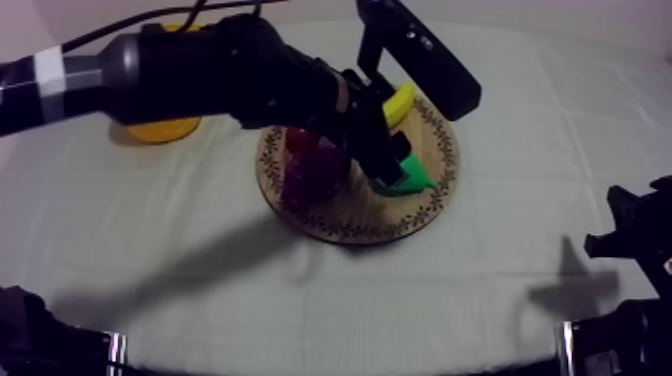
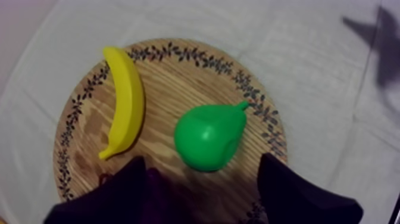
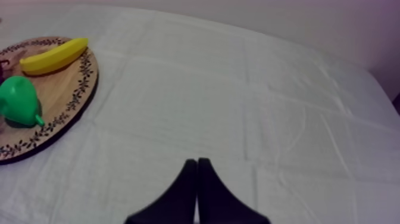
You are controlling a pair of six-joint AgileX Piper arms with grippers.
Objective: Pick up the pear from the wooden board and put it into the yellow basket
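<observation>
Left gripper (image 2: 203, 159) hovers over the wooden board (image 2: 178, 83), fingers (image 2: 119, 193) spread wide either side of the pear (image 2: 209, 138). Right gripper (image 3: 197, 170): fingers pressed together above the bench (image 3: 238, 89).

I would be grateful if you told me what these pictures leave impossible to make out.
- Top view: the left arm crosses the yellow basket, hiding its inside.
- Top view: the same arm covers most of the pear and banana.
- Left wrist view: the open left pincer partly hides a dark fruit; its kind is unclear.
</observation>
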